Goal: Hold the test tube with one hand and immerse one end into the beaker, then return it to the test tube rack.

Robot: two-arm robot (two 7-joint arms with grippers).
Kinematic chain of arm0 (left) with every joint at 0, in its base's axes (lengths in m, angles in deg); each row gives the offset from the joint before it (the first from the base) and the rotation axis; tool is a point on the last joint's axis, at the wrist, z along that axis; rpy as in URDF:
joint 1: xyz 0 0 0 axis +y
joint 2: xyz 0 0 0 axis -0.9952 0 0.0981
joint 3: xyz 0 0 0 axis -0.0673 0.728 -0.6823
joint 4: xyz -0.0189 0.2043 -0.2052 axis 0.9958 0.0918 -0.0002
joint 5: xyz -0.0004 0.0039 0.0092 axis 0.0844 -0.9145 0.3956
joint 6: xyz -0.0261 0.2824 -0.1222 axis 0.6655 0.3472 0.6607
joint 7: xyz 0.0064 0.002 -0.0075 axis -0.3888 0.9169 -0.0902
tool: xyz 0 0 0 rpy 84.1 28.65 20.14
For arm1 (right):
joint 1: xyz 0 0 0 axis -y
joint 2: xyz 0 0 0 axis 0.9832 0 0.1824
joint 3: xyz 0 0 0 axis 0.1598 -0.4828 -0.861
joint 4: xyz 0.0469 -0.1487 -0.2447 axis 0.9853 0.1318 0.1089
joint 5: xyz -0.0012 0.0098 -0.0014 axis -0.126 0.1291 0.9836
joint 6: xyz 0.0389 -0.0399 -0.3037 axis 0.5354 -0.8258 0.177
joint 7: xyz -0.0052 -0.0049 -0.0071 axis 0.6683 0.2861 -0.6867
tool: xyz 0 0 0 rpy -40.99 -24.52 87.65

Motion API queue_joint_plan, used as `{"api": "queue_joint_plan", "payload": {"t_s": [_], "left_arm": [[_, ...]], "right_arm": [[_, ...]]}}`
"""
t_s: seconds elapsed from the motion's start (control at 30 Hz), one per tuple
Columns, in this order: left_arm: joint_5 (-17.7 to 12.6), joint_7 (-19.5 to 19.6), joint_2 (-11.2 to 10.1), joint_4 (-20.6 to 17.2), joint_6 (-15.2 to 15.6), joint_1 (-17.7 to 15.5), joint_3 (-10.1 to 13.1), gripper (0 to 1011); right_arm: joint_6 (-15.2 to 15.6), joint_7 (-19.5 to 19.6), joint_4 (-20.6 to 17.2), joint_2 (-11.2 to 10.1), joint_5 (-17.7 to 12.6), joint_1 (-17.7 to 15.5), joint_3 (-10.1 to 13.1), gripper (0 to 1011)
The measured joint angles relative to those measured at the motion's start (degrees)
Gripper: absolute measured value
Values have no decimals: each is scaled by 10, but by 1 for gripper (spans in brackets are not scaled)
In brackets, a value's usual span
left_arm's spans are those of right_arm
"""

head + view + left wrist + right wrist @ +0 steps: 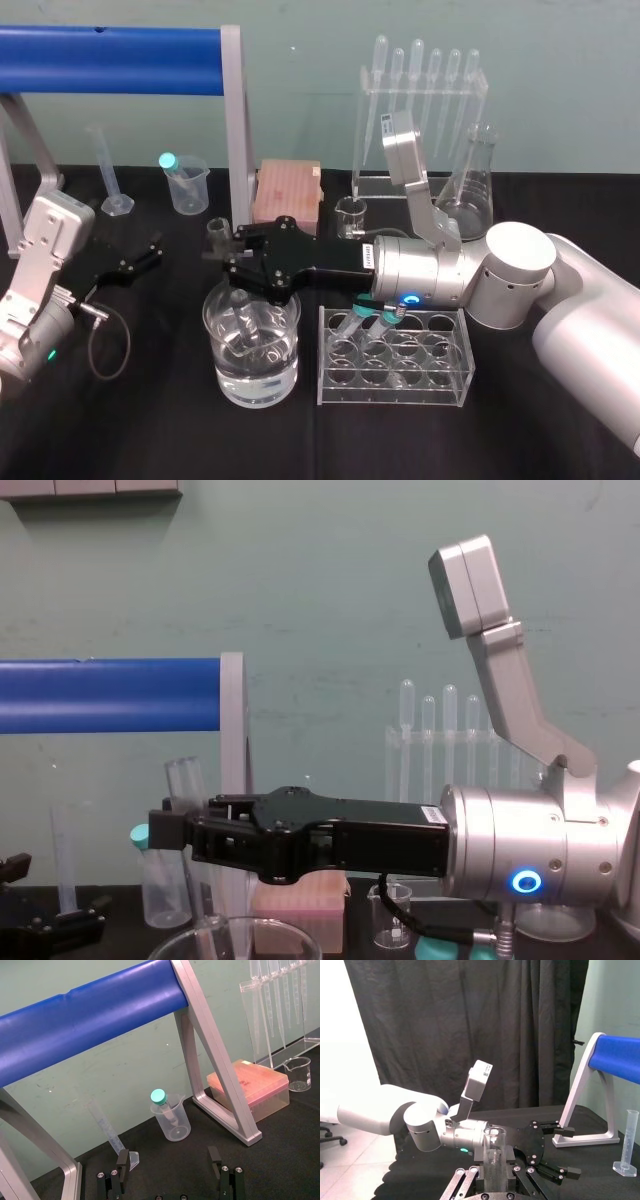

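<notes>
Beaker (292, 318) is sitting nearest on the worktop (150, 425); right hand (228, 258) is gripping the test tube (185, 778), tilted, lower end dipping inside it. Left hand (140, 258) is idling open farther left. Risk: lifting sideways toward the rack (395, 398) could knock the tube against the beaker wall.

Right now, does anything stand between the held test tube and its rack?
The beaker wall, around the lower end of the test tube; the right gripper should lift it first. Bare table lies between beaker and rack. Two teal-capped tubes occupy back holes. Left gripper sits aside.
</notes>
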Motion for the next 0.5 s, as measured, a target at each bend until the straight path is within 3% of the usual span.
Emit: {"api": "queue_joint_plan", "payload": {"t_s": [0.5], "left_arm": [[0,0,0,0,0,0,0,1000]], "right_arm": [[0,0,0,0,0,0,0,225]]}}
